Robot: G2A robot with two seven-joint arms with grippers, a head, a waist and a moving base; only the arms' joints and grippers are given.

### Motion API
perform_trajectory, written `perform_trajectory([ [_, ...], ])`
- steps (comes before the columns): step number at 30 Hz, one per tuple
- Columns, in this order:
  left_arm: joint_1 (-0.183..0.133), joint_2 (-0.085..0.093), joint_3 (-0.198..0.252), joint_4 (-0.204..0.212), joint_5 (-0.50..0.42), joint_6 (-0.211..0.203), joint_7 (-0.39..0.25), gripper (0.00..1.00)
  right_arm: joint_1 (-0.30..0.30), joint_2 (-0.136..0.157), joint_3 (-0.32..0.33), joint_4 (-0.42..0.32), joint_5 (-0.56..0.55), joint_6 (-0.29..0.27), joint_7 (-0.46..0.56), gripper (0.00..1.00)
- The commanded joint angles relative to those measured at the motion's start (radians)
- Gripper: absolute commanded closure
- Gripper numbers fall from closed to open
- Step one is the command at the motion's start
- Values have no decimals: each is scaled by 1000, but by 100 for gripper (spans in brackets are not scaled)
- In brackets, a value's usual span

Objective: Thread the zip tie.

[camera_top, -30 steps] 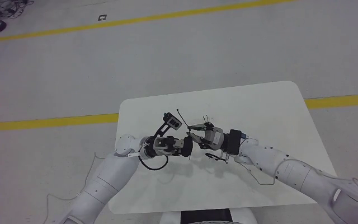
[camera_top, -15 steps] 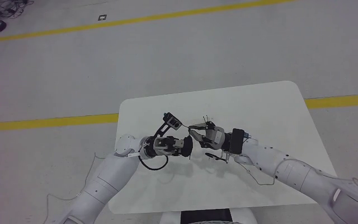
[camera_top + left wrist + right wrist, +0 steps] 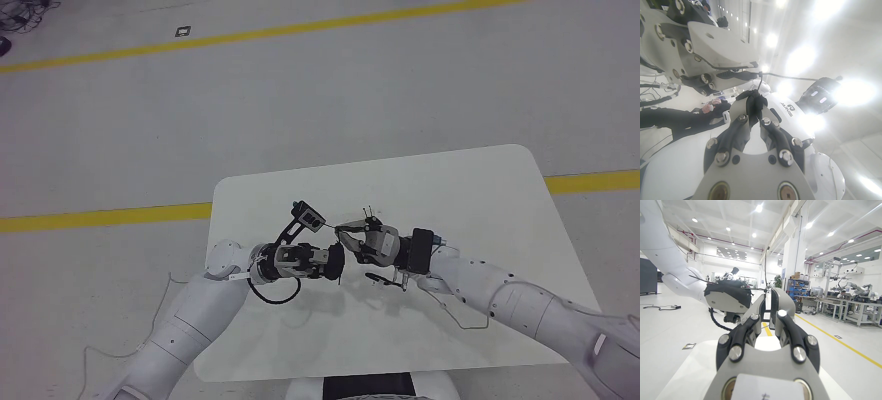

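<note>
Zip tie (image 3: pixel 783 76) between both pincers: left gripper (image 3: pixel 754 100) closed tight on one strand, right gripper (image 3: pixel 769 294) (jaws open) has its tip at the strap beside its head

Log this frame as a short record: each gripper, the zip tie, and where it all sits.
left gripper: jaws shut on the zip tie
right gripper: tip against the tie; grip unclear
zip tie: black and thin, bent at a corner between the two grippers, one long end sticking out free
place: held above the white table, grippers close together
threading: cannot tell if done
</note>
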Motion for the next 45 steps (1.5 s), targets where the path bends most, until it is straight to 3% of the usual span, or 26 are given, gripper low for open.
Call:
perform_trajectory([
  [1, 0, 0, 0, 0, 0, 0, 0, 100, 2, 0, -2, 2, 0, 0, 0, 91],
  [10, 0, 0, 0, 0, 0, 0, 0, 100, 5, -1, -4, 6, -4, 0, 1, 94],
  [15, 0, 0, 0, 0, 0, 0, 0, 100, 4, -1, -3, 7, -7, 0, 7, 82],
  [45, 0, 0, 0, 0, 0, 0, 0, 100, -5, -1, 16, 0, -32, 0, -6, 89],
])
